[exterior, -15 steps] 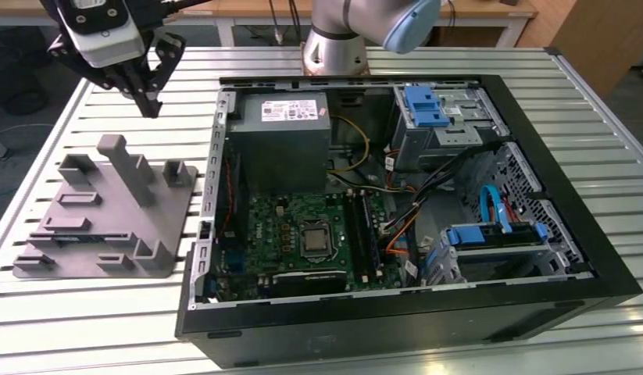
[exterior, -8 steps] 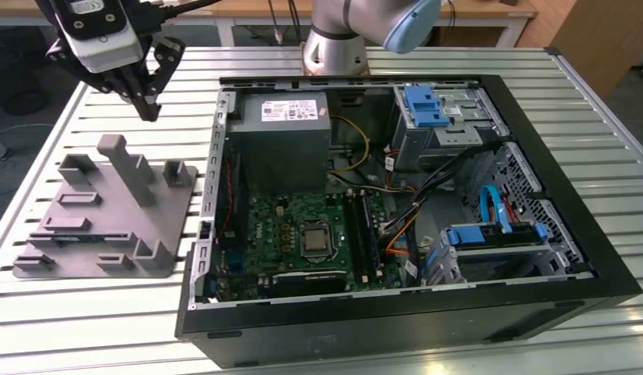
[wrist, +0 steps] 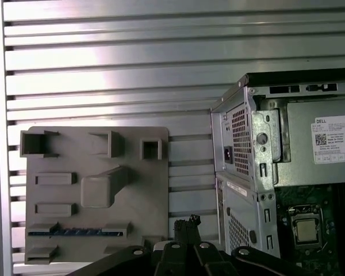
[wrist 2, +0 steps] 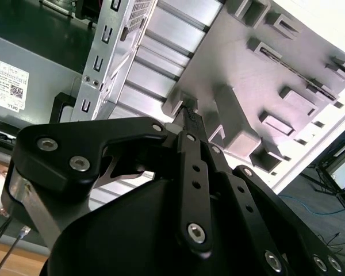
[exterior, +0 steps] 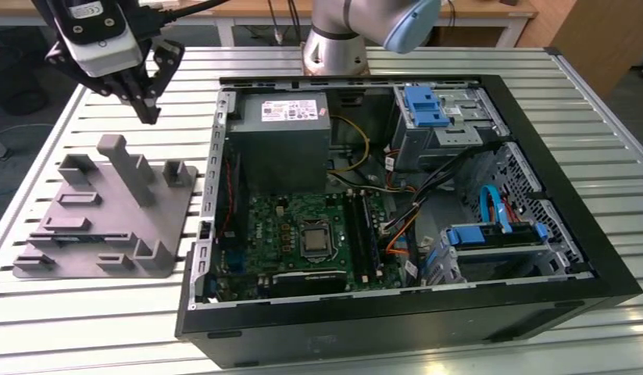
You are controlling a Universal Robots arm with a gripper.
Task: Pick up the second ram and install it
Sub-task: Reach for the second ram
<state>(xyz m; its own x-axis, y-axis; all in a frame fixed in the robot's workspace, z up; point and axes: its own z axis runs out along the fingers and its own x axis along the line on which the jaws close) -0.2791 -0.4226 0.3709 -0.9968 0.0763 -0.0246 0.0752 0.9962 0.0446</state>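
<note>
Empty gripper point(exterior: 149, 111) above holder tray point(exterior: 177, 205); second ram point(exterior: 87, 237) not yet lifted.
At the exterior view's left, the second ram sits in a slot toward the near side of the grey holder tray. The gripper hangs above the tray's far edge, fingers pressed together on nothing. The open computer case point(exterior: 405, 328) stands just beside the tray, right.

Watching remotely here: everything sits on a ribbed metal table point(exterior: 81, 312). On the exterior view's left a grey holder plate point(exterior: 112, 215) lies flat on the slats, and just beside it is the open black computer case point(exterior: 405, 324). The arm's base point(exterior: 335, 55) stands on the table behind the case.
</note>
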